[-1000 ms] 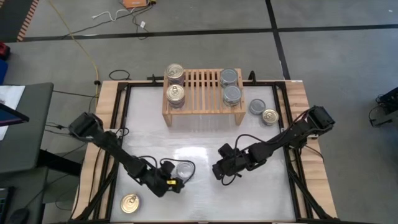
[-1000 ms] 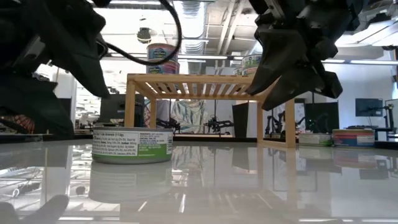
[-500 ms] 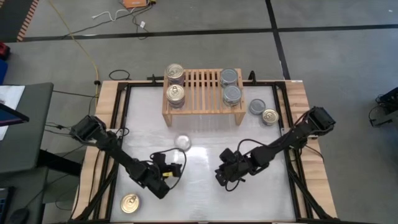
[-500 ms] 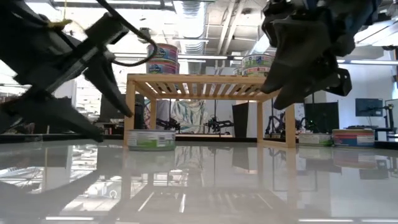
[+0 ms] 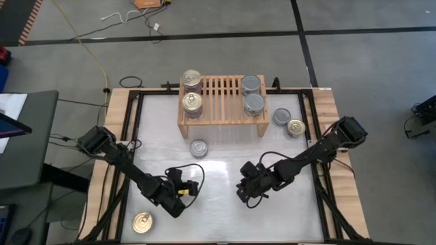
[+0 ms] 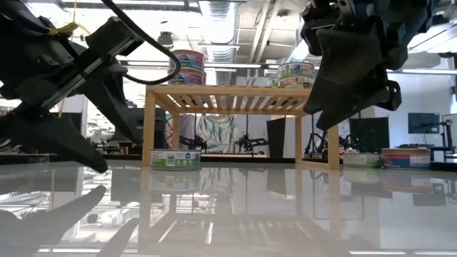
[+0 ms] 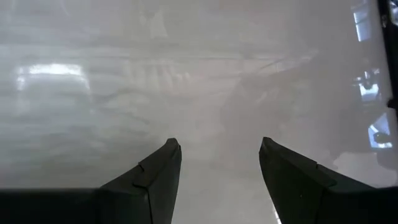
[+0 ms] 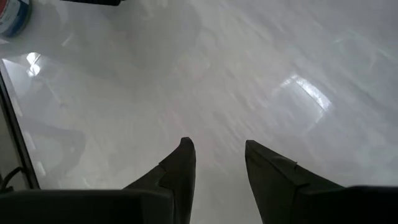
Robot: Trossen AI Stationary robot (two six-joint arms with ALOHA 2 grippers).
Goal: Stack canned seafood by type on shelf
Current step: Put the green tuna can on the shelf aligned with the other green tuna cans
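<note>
The light-wood shelf (image 5: 221,102) stands at the table's far side. On its slatted top, two gold-topped cans (image 5: 193,103) sit at its left end and two silver-topped cans (image 5: 254,103) at its right end. A silver-topped can (image 5: 198,147) rests flat on the table just in front of the shelf's left leg, also visible in the low view (image 6: 176,159). A gold-topped can (image 5: 142,222) lies at the near left. My left gripper (image 7: 217,146) hovers open over bare table, short of the silver can. My right gripper (image 8: 217,146) is open over the table's middle.
A silver-topped can (image 5: 281,116) and a gold-topped can (image 5: 295,127) sit on the table right of the shelf. Bare white table (image 5: 225,218) lies between and in front of the two arms. Wooden rails (image 5: 334,136) edge the table.
The silver-topped can has left my left gripper's fingers and slid flat across the table toward the far edge, stopping in front of the shelf. My left gripper has turned and tipped at the wrist and moved forward toward the far side.
</note>
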